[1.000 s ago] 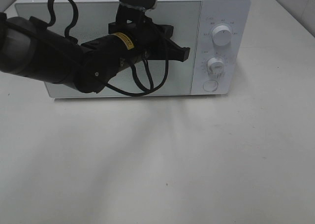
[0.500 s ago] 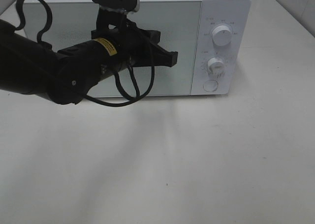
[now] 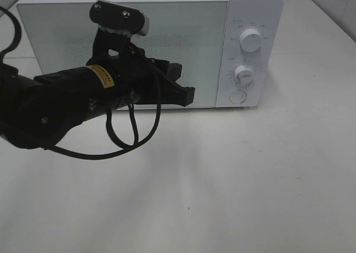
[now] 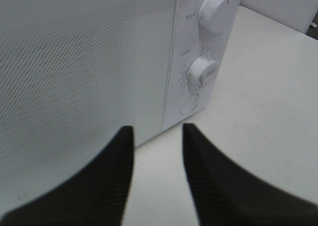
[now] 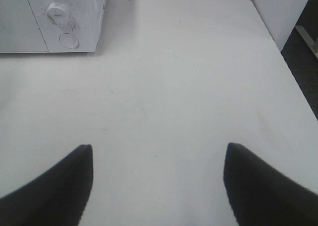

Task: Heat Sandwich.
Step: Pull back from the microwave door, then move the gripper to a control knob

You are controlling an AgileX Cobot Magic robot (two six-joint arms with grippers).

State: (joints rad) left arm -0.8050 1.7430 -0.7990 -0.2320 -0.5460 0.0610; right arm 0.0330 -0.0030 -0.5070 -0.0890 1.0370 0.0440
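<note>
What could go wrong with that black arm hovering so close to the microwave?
1. The left claw is partly open right by the closed microwave door; a small misjudgment could knock the door or shove the microwave.
2. A slack cable loops below the arm and might snag.
3. No sandwich shows in any view, so the microwave could be run empty if the sandwich is not inside.

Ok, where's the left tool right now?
High view, left of centre: the left tool hangs before the microwave door's lower right, beside the control panel.
</note>
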